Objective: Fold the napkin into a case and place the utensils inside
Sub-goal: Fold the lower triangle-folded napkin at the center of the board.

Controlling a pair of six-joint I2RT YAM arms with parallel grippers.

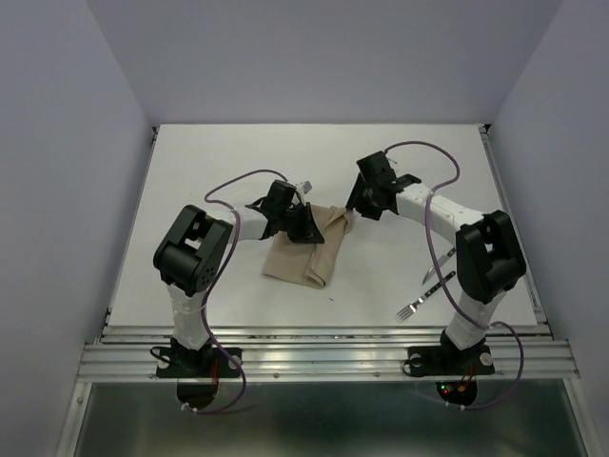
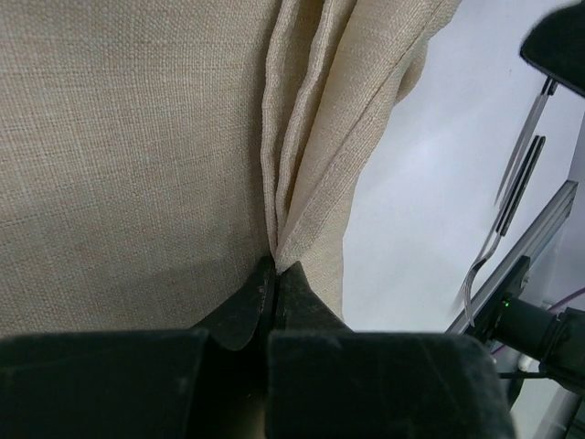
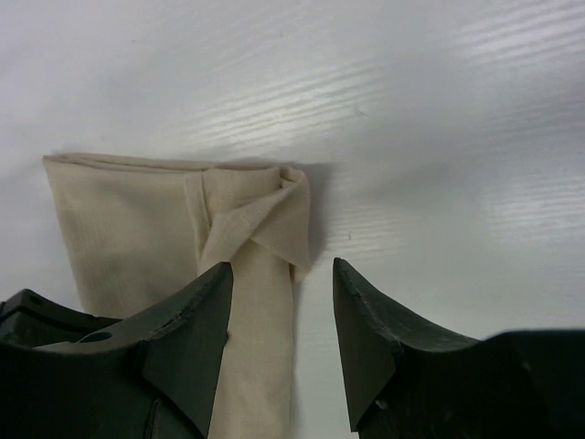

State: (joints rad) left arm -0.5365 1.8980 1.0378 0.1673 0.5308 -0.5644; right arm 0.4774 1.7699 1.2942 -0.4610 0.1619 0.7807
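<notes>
The left gripper (image 2: 274, 271) is clamped tight on the napkin (image 2: 137, 165), its two fingertips pressed together on a ridge of gathered folds that runs straight ahead of it. The flat cloth spreads to its left. The right gripper (image 3: 281, 268) stands half open and holds nothing. A narrow folded strip of the napkin lies between its fingers, closer to the left one, and ends in a crumpled corner just ahead of the tips. Whether either finger touches the cloth cannot be told. From above, the left gripper is over the middle of the napkin on the table (image 1: 238, 152), the right one at its far right corner. The fork (image 1: 423, 297) and knife (image 2: 526, 135) lie well behind the right gripper, beside that arm's base.
</notes>
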